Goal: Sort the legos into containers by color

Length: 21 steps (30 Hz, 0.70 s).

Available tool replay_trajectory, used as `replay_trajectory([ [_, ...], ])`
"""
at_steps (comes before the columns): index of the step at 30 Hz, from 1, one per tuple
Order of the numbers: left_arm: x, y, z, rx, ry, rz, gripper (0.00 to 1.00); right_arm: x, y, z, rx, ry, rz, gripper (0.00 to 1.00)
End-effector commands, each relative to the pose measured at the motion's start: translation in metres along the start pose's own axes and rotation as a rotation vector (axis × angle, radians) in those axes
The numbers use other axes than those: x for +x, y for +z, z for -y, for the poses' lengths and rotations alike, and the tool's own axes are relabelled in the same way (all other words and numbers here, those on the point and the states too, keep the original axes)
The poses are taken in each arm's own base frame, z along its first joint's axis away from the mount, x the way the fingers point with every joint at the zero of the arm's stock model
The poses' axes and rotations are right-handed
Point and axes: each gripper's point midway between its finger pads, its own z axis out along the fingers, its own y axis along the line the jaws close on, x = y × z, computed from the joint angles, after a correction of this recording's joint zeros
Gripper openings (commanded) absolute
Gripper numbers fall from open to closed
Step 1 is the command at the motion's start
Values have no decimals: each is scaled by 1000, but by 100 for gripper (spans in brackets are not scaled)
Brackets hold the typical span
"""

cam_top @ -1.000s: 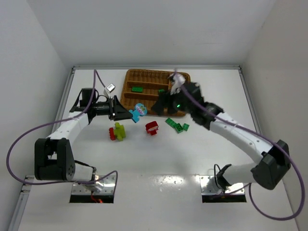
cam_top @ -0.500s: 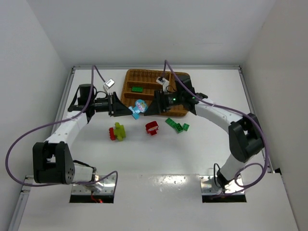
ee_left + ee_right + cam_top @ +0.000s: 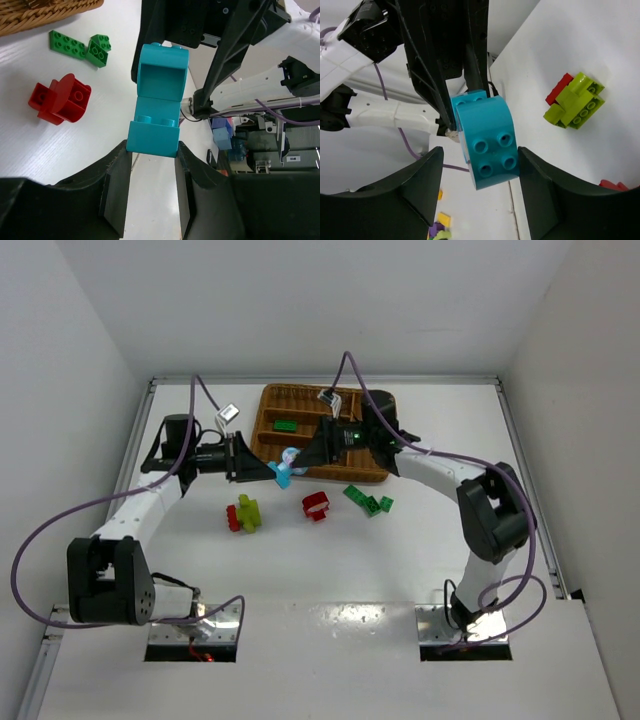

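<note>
My right tool [image 3: 480, 156] had swung off the tray [image 3: 300, 390] to meet the left tool [image 3: 152, 152], which pinched the blue brick [image 3: 157, 95]. The blue brick sat between the right jaws, but I couldn't tell if they had clamped. It looked like a handover.

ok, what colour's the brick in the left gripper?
Light blue, teal-ish. The brick shows best in the left wrist view.
</note>
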Motion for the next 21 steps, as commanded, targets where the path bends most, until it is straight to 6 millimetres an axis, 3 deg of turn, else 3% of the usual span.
replay_trajectory([
  [1,-3,-2,18,46,107,5,0,-24,5,-19,-70,-91,35,60],
  [6,-3,-2,18,46,107,5,0,-25,9,-23,-93,-103,43,42],
  [7,-3,-2,18,46,107,5,0,-27,9,-22,-86,-92,51,30],
  [9,-3,-2,18,46,107,5,0,-27,8,-22,-64,-90,62,24],
  [12,-6,-5,15,31,104,19,0,-30,-4,0,80,-46,112,16],
  [15,1,-5,4,11,57,22,0,-38,-19,22,228,-65,169,16],
  [18,-6,-8,-5,-24,38,51,0,-37,-28,30,328,-46,196,16],
  [21,-18,-8,-6,-50,36,78,0,-51,-34,30,384,-90,227,16],
])
